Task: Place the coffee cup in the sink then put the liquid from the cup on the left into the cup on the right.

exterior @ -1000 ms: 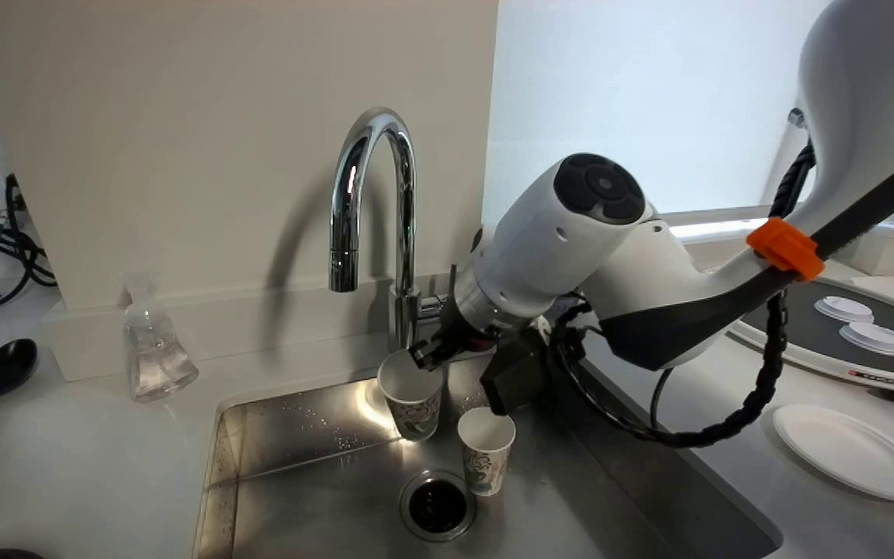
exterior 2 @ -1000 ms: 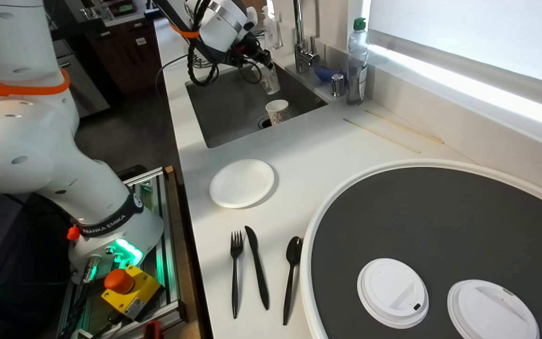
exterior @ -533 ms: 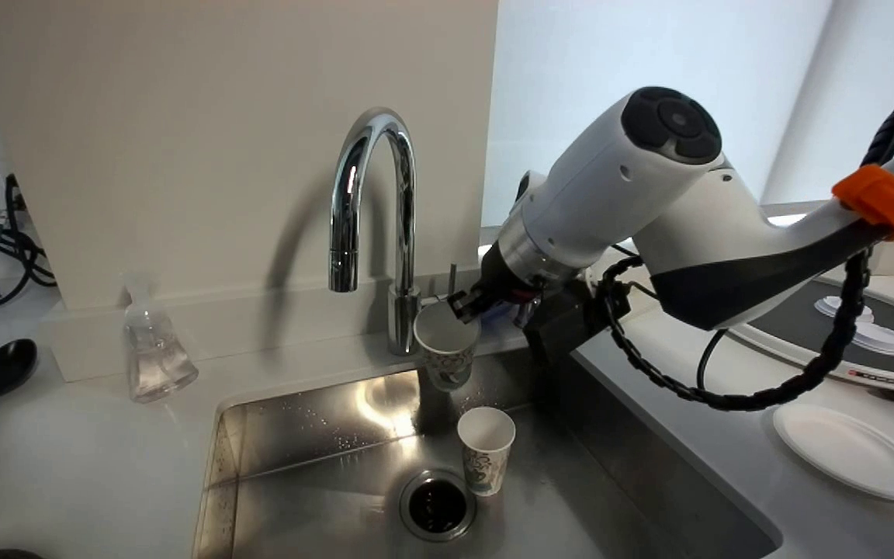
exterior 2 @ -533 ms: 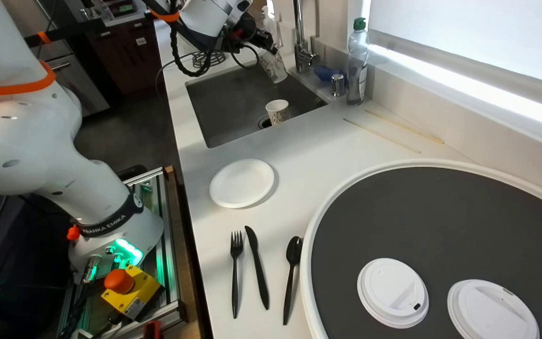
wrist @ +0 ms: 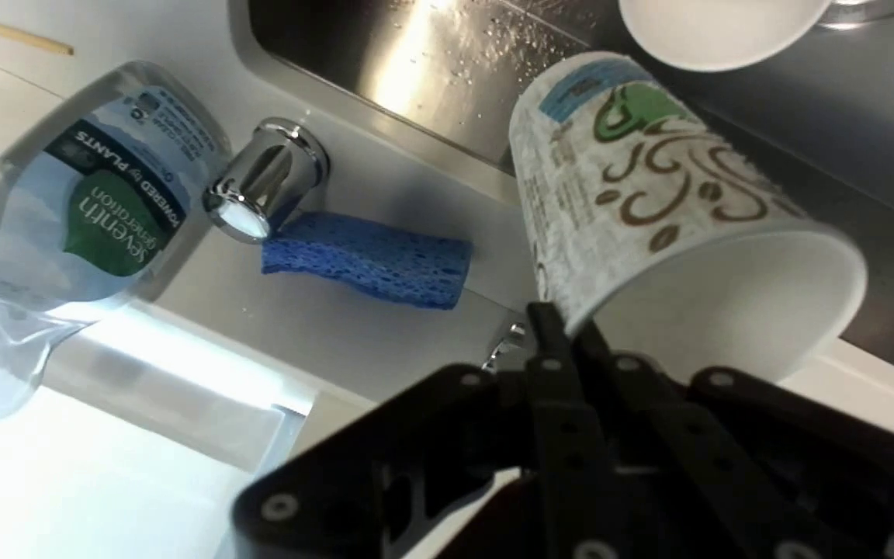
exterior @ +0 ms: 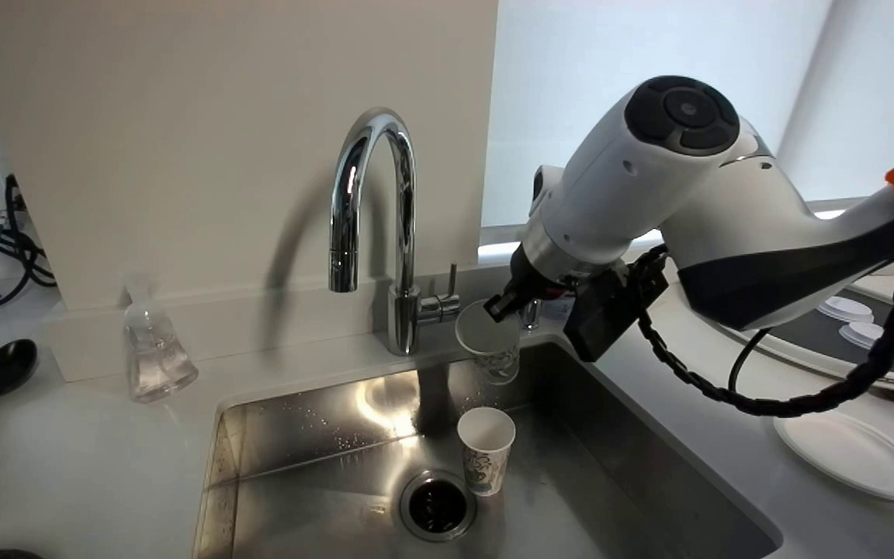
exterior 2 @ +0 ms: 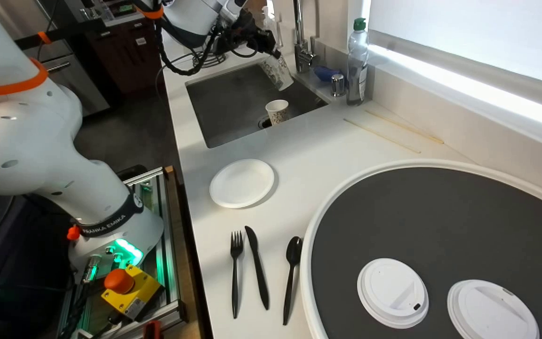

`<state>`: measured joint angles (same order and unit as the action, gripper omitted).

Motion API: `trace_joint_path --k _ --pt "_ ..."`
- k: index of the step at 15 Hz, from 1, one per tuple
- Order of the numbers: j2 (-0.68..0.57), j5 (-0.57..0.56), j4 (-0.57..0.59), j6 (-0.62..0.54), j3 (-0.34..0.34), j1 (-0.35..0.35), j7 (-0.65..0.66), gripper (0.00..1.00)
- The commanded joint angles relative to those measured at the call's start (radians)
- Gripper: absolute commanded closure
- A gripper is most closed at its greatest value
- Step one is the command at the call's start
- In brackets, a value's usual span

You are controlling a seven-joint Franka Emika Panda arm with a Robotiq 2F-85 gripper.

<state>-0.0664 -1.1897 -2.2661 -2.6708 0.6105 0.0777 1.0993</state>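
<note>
End effector (wrist: 569, 330) clenched on its rim, a swirl-printed paper coffee cup (wrist: 649, 178) hangs tilted, mouth uppermost, over the back of the stainless-steel sink (exterior: 323, 505), near the arched chrome tap (exterior: 404, 241). Lower down, just beside the round drain (exterior: 438, 505), a second paper coffee cup (exterior: 486, 458) stands upright on the sink floor. On the desk (exterior 2: 294, 179), a blue sponge (wrist: 369, 260) lies between the tap and a green-capped Seventh Generation bottle (exterior 2: 357, 66).
</note>
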Motion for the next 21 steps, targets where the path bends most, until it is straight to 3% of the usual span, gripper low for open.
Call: trace_joint_path --k 1,2,3,8,14,21 --pt "0.057 0.058 -0.037 0.072 0.008 -0.002 -0.090 0.99" --pt "0.061 0.065 -0.039 0.089 0.008 -0.003 -0.110 0.99" --pt "0.067 0.081 -0.041 0.100 -0.111 -0.122 -0.133 0.99" --pt "0.058 0.082 -0.047 0.180 -0.218 -0.249 -0.186 0.99" --pt "0.041 0.079 -0.044 0.274 -0.252 -0.330 -0.206 0.99" --pt "0.006 0.065 -0.039 0.327 -0.258 -0.373 -0.203 0.99"
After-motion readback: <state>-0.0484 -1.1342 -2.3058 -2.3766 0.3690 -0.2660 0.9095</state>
